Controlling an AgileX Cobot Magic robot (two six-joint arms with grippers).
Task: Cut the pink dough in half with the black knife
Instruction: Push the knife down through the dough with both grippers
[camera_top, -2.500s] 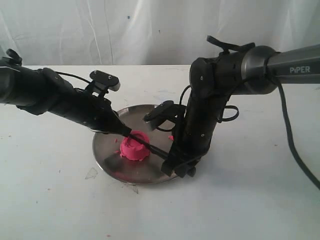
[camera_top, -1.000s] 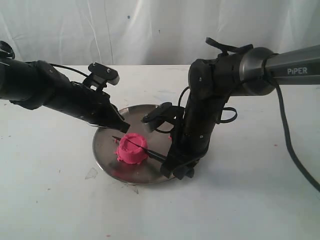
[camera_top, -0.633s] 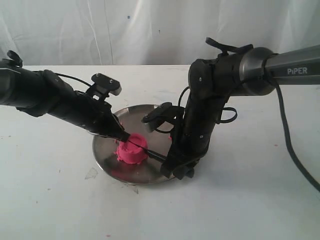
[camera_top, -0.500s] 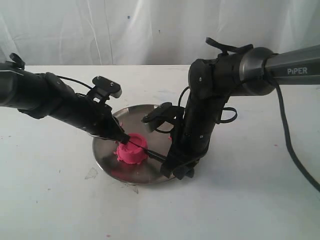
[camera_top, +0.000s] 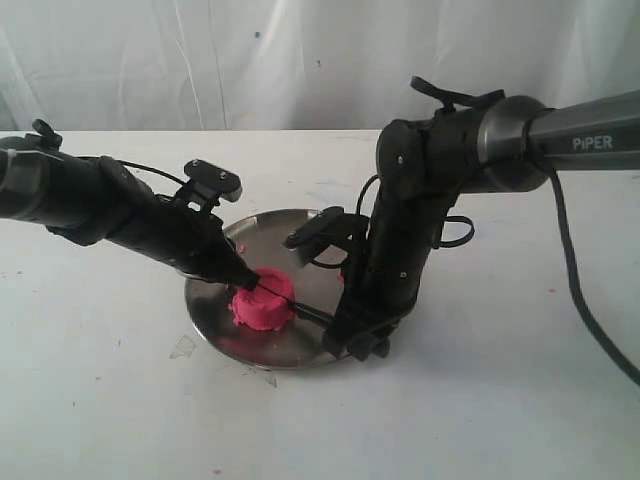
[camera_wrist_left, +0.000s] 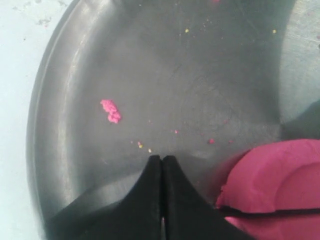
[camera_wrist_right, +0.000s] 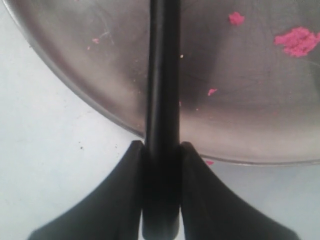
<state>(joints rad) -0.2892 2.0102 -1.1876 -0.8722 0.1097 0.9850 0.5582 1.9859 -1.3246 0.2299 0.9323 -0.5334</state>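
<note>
Two black robot arms meet over a round steel plate (camera_top: 210, 312) on a white table (camera_top: 110, 400), with a white curtain (camera_top: 200, 60) behind. The plate sits just left of centre in the exterior view.

The pink dough (camera_top: 262, 306), a squat lump, rests on the lower middle of the plate. The black knife (camera_top: 308, 311) lies across its top, its thin blade running from upper left down to lower right. How deep the blade sits in the dough cannot be told.

The right gripper (camera_top: 347, 332) comes down at the plate's lower right rim. Its fingers (camera_wrist_right: 134, 167) are clamped on either side of the knife's handle, which reaches out over the rim.

The left gripper (camera_top: 243, 278) reaches in from the left of the frame. Its fingers (camera_wrist_left: 150, 175) are pressed together with nothing between them. Their tips are at the dough's upper left edge, by the blade's point. Whether they touch the blade cannot be told.

Small pink crumbs (camera_wrist_left: 111, 111) are scattered on the bare metal.
</note>
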